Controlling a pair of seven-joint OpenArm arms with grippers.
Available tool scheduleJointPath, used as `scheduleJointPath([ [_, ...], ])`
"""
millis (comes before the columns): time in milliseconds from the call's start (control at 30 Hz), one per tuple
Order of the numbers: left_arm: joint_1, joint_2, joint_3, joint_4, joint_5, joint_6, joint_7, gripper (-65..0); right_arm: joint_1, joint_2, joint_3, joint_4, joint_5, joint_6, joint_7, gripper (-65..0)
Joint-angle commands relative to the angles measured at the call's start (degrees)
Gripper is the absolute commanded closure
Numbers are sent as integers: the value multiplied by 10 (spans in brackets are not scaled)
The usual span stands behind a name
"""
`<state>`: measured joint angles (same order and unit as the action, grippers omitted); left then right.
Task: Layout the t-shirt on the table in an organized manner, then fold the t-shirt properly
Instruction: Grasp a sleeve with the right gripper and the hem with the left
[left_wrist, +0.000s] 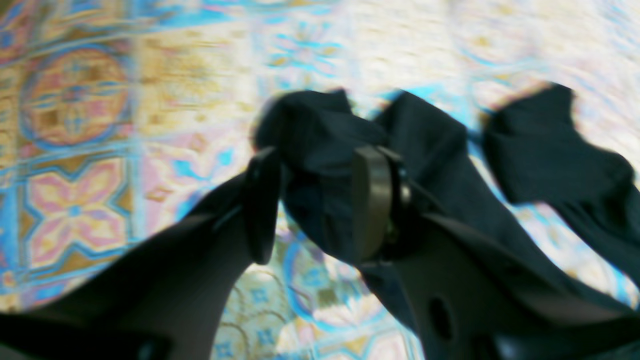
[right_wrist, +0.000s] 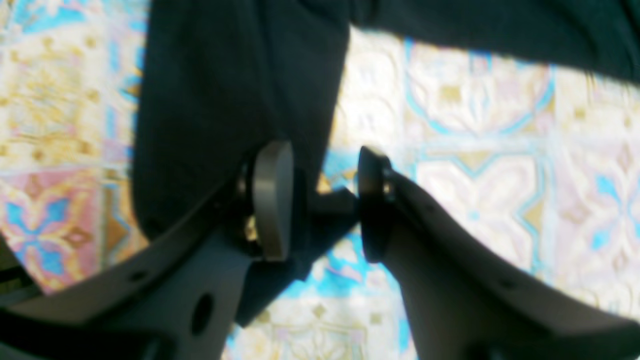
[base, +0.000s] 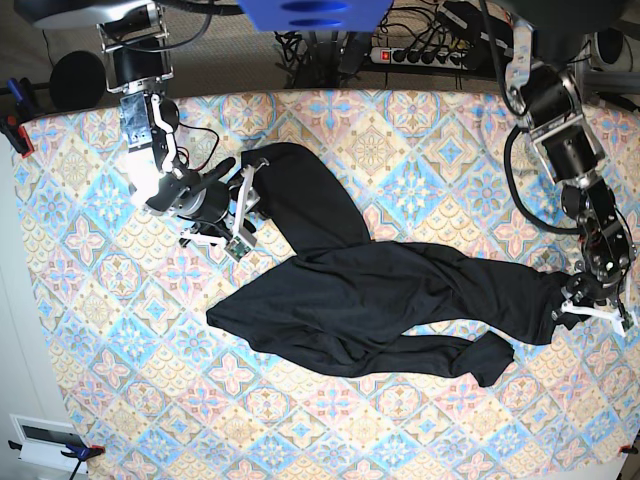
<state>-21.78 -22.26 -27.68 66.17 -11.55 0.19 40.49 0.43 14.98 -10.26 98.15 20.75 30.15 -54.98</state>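
Both wrist views are blurred, and dark fabric shows through part of the gap between each pincer's pads. In the base view the far ends of both arms are cut off by the picture's top edge.

There is 1 plain black t-shirt of thin soft fabric (base: 370, 300), 1 worktop under a tile-patterned cloth of blue, pink, yellow and cream diamonds (base: 90, 300), and 2 pincers.

The t-shirt lies crumpled across the middle of the worktop, stretched from far left to near right, with 1 arm of cloth running up toward the far left.

The left pincer (left_wrist: 317, 202), at the shirt's right end in the base view, has its pads spread, with a bunched fold of the shirt lying on the worktop below them. The right pincer (right_wrist: 320, 200), at the shirt's far-left end, is also spread; a strip of black cloth crosses the gap, though whether it is pinched I cannot tell.
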Motion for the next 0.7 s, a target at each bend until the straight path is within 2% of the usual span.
scheduleJointPath([
  [0,7,-20,5,30,-12,-1,-11,-251,1,2,-8,11,8,5,10,-211],
  [133,65,-21,54,98,-55,-4,-11,-253,4,2,-23,-18,8,5,10,-229],
  [233,97,-18,62,130,-60,-4,-11,-253,4,2,-37,-47,8,5,12,-263],
  [400,100,-8,64,133,-61,-5,-11,-253,4,2,-55,-67,7,5,23,-335],
  [467,100,-4,63,134,-61,-5,6,-253,4,2,-55,-79,7,5,34,-349],
  [567,100,-1,63,134,-62,-6,23,-253,4,2,-68,-99,7,5,37,-346],
  [667,100,1,63,134,-71,-6,25,-253,3,4,-81,-106,7,5,38,-269],
])
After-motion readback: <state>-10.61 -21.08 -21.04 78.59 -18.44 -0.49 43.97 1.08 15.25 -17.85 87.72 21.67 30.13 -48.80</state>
